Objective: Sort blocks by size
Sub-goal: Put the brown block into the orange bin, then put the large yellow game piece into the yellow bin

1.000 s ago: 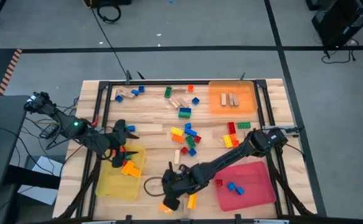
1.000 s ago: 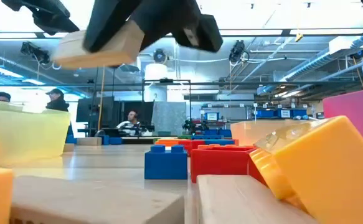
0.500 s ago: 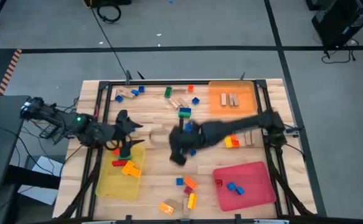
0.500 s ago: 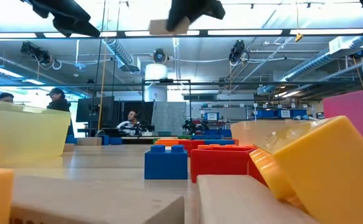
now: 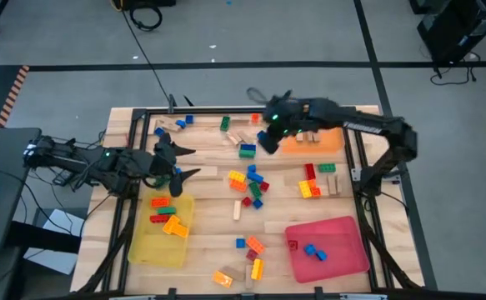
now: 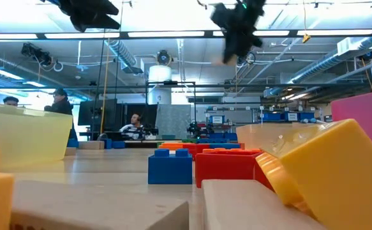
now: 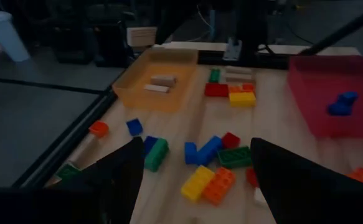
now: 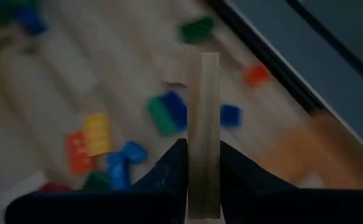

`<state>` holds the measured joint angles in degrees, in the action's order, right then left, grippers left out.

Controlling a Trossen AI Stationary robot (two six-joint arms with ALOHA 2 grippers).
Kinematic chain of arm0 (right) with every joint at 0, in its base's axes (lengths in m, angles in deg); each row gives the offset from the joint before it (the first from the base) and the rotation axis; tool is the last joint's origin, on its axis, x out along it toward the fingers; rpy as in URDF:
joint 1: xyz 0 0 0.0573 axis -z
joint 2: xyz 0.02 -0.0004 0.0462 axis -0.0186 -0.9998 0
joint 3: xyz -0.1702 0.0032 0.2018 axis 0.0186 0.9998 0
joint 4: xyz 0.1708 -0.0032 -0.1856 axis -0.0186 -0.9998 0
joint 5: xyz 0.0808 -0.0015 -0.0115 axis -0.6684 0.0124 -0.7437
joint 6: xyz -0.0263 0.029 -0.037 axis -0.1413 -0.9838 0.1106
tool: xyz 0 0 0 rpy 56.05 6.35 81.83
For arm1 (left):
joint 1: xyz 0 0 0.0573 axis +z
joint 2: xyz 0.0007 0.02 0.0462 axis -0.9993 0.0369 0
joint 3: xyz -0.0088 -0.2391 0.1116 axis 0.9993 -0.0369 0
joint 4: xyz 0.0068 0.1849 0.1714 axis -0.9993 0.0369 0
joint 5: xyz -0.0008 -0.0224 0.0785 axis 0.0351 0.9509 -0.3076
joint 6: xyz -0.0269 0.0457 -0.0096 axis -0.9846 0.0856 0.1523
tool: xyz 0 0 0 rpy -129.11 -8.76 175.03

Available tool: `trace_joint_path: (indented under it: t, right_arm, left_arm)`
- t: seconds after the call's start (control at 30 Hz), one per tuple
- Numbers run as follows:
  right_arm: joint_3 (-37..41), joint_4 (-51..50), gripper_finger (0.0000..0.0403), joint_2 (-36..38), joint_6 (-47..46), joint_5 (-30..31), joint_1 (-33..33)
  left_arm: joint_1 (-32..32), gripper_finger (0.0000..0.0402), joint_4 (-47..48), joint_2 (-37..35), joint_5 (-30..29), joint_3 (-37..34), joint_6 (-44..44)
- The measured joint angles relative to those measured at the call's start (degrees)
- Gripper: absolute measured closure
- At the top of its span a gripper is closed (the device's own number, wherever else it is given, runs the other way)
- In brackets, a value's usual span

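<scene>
Blocks lie scattered over the tabletop (image 5: 209, 171) in our high view. Our right gripper (image 5: 268, 140) hangs beside the orange tray (image 5: 330, 140), where two wooden pieces (image 5: 306, 133) lie, and a green-blue block (image 5: 247, 151) sits just beyond its fingers. Our left gripper (image 5: 178, 162) hovers at the yellow tray (image 5: 147, 246), fingers spread wide, with red and orange blocks (image 5: 167, 222) in the tray near them. The red tray (image 5: 338, 250) holds blue blocks (image 5: 313, 252).

Low view: both our grippers hang high above the tabletop, left (image 6: 90, 9) and right (image 6: 237, 29). A blue block (image 6: 170, 167) touches a red one (image 6: 227, 167), well below the fingers.

Left wrist view: our two fingers (image 7: 122, 177) stand well apart, holding nothing. Between and beyond them lie a yellow-orange block (image 7: 207, 185), blue blocks (image 7: 201, 151) and a green one (image 7: 156, 154).

Right wrist view: our fingers (image 8: 172, 168) are clamped on a wooden block (image 8: 203, 134), which stands out straight between them. Blurred coloured blocks lie on the tabletop beyond it.
</scene>
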<state>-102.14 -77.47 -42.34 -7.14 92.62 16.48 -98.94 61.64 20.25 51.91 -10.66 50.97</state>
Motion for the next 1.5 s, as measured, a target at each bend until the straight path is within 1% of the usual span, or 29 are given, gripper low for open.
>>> trace_joint_path:
  t: [0.07, 0.17, 0.27, 0.37, 0.43, 0.53, 0.67, 0.83, 0.97, 1.13, 1.5]
  right_arm:
    - [4.77, 0.28, 0.0328, 2.26, -2.49, 0.02, 3.81]
    - [11.31, 1.09, 0.0329, 4.88, -3.91, 0.03, 9.03]
    - [16.92, 2.89, 0.0332, 6.39, -7.33, -0.14, 14.01]
    - [20.98, 5.02, 0.033, 6.24, -10.98, -0.45, 18.42]
    - [22.52, 7.33, 0.0329, 5.72, -13.27, -2.04, 20.74]
    - [24.28, 10.23, 0.0329, 3.09, -14.36, -4.9, 22.95]
    - [24.44, 13.05, 0.0329, -1.45, -14.31, -8.57, 24.49]
    - [24.58, 12.66, 0.0329, -6.64, -14.27, -9.58, 24.74]
    - [24.58, 12.83, 0.0321, -9.28, -14.22, -11.36, 24.73]
    - [24.56, 13.61, 0.0307, -9.89, -13.89, -11.84, 24.72]
    - [24.54, 14.19, 0.03, -6.13, -12.46, -11.31, 24.7]
  left_arm:
    - [0.84, 0.0105, -0.08, 0.0, 0.0, 0.0, 0.04]
    - [1.7, 0.0105, -0.67, 0.0, -0.01, 0.0, 0.06]
    - [2.29, 0.0105, -1.93, 0.0, -0.02, 0.0, 0.06]
    - [2.85, 0.0105, -3.1, 0.0, -0.02, 0.0, 0.06]
    - [3.2, 0.0105, -3.35, 0.0, -0.04, 0.0, 0.06]
    - [3.57, 0.0105, -4.56, 0.0, -0.04, 0.0, 0.06]
    - [3.67, 0.0105, -5.47, 0.0, -0.04, 0.0, 0.08]
    - [3.68, 0.0105, -5.52, 0.0, -0.04, 0.0, 0.33]
    - [3.68, 0.0105, -5.53, 0.0, -0.07, 0.0, 5.0]
    - [3.68, 0.0105, -5.51, 0.0, -0.07, 0.0, 5.87]
    - [3.68, 0.0105, -5.48, 0.07, -0.07, 0.0, 5.98]
